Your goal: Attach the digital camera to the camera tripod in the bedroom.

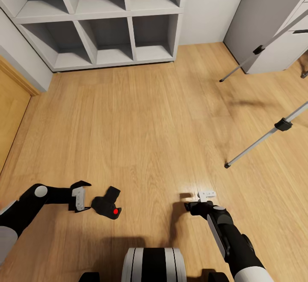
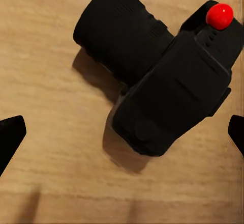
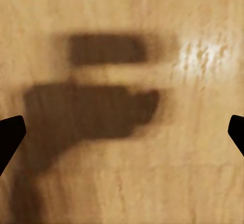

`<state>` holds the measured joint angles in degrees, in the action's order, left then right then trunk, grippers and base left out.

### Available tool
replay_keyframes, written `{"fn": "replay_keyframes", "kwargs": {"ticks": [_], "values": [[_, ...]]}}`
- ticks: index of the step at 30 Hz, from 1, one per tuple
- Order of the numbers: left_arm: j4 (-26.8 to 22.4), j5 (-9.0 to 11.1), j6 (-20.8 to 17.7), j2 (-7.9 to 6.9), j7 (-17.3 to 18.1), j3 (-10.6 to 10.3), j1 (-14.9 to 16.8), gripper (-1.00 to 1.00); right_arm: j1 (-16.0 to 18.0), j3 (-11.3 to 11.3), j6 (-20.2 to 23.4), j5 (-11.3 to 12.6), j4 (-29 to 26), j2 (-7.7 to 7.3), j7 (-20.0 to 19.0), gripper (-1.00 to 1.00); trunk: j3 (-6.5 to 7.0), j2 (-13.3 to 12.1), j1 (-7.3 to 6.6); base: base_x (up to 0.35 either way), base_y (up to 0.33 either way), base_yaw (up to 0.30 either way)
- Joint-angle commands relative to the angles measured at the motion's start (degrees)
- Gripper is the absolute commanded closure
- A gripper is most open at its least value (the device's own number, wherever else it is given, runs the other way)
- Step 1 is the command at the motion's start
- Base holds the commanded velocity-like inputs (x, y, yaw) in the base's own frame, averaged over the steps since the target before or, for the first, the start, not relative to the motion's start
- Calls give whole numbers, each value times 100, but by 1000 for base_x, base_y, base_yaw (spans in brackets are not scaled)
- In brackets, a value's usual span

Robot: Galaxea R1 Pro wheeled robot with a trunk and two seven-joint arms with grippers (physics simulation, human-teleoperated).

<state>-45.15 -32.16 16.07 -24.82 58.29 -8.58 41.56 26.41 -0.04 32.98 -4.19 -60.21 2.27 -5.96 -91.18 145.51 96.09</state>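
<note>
While the digital camera (image 1: 107, 205) is lying on the wood floor (image 1: 141, 115) near the robot, nothing of the attaching is done yet as far as I can judge: the grab, the carry and the mounting are all left. The left gripper (image 1: 81, 196) sits just left of the camera with its fingers spread, holding nothing; in the left wrist view the camera (image 2: 162, 89) fills the gap between the two dark fingertips (image 2: 10, 135), neither touching it. The right gripper (image 1: 201, 201) hovers over bare floor to the right, also spread wide and empty, just throwing a shadow (image 3: 86, 107) on the planks.

Camera itself is a small chunky matte black thing, fat lens barrel sticking out one end, bright red round button on a top corner, sitting upright on its base from what I can tell.

The camera tripod (image 1: 273, 130) is well apart, off at the right: two thin silver legs with black joints and feet reach into frame, head out of view. Grey cubby shelves (image 1: 107, 17) stand at the far wall
</note>
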Motion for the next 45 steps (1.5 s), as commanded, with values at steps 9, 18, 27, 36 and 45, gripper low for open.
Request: {"fn": "replay_keyframes", "kwargs": {"ticks": [9,18,27,36,45], "values": [[4,-305,3,424,-10,-32,2,-100,2,-23,27,-12,-9,-5,-48,-100,-3,1,-1,0,0,0],[75,-868,1,496,-9,-25,3,-100,2,-29,24,3,-9,-6,-63,-100,-3,1,-1,0,0,0],[99,-945,9,499,-9,-28,5,-100,0,-31,24,5,-9,-3,-60,-100,-3,1,-1,0,0,0],[108,-962,-2,504,-11,-29,5,-100,-2,-31,22,8,-9,-5,-54,-100,-3,1,-1,0,0,0],[125,-973,-7,508,-15,-32,2,-100,-1,-31,23,6,-9,-7,-58,-100,-3,1,-1,0,0,0]]}}
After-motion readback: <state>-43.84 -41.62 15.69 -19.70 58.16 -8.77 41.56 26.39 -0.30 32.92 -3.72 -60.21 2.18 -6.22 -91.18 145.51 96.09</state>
